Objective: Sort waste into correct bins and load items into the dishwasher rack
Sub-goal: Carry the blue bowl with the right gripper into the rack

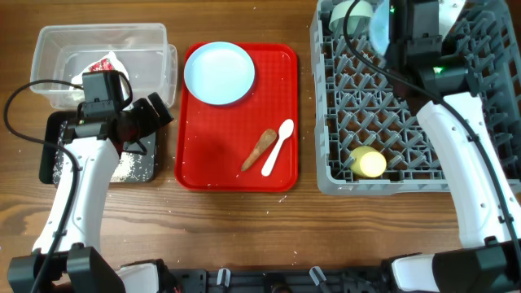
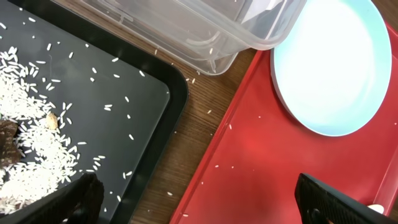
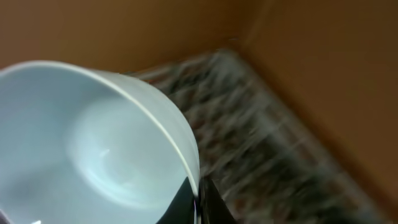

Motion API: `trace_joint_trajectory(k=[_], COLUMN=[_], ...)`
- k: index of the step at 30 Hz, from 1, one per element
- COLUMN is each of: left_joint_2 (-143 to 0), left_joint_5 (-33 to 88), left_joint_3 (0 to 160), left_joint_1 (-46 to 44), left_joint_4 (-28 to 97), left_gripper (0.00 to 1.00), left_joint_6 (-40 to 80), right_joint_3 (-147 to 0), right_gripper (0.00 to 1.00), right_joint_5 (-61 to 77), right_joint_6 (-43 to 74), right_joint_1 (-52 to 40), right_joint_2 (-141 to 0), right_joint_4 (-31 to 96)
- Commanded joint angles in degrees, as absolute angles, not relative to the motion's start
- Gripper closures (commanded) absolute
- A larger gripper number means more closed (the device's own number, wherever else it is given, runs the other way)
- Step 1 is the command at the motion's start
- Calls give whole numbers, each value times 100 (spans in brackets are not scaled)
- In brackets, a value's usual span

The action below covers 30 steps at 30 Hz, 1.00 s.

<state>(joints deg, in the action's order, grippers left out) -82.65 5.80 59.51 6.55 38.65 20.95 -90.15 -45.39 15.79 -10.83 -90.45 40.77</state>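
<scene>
Between the tips of my right pincer (image 3: 198, 208) sits the rim of the light blue bowl (image 3: 93, 143), and the jaws are clamped tight on that thin edge, with the bowl's hollow facing the wrist camera. Beneath that pincer is a corner of the dishwasher rack (image 1: 342, 122), its pegs only a blur in the wrist view. Just beside the held bowl, toward my left arm, the pale green bowl (image 1: 350, 12) shows among the pegs. Well away from the pincer, at the opposite edge of the rack, the yellow cup (image 1: 367, 162) lies on its side. My left pincer (image 2: 205, 208) is spread wide and holds nothing; its dark fingers (image 2: 336, 199) frame a strip of bare table (image 2: 186, 143). Under one finger is the black tray (image 2: 155, 93), strewn with rice grains (image 2: 31, 143) and a small brown lump (image 2: 6, 134) at the edge of the frame. Under the other finger is the red serving tray (image 2: 261, 162). Ahead of this pincer, the clear tub (image 1: 49, 49) holds the crumpled wrapper (image 1: 104, 63). The pale blue plate (image 1: 219, 73) rests on the red tray beyond the fingers. Further out on that tray, the brown stick (image 1: 259, 150) and the white spoon (image 1: 278, 147) lie just beside each other.
</scene>
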Motion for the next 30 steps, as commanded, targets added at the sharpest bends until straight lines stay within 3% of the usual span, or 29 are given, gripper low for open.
trace_joint_trajectory(k=[1, 6, 13, 30], left_joint_2=[-8165, -8165, -8165, -8165], left_joint_5=[528, 528, 528, 528], left_joint_3=[6034, 6034, 6034, 6034], left_joint_1=[676, 676, 676, 676], left_joint_4=[3857, 3859, 3859, 3859], left_gripper=[0, 0, 0, 0], left_joint_6=[2150, 2150, 2147, 2150], right_joint_3=[-9074, -9074, -9074, -8858], right_gripper=[96, 96, 96, 95], right_joint_5=[-6224, -6742, -6781, -7076], right_joint_6=[-379, -3315, -5072, -5162], right_joint_1=[-1140, -1225, -1520, -1914], right_joint_2=[-9572, -10643, -11592, -12068], right_joint_4=[3485, 1787, 270, 419])
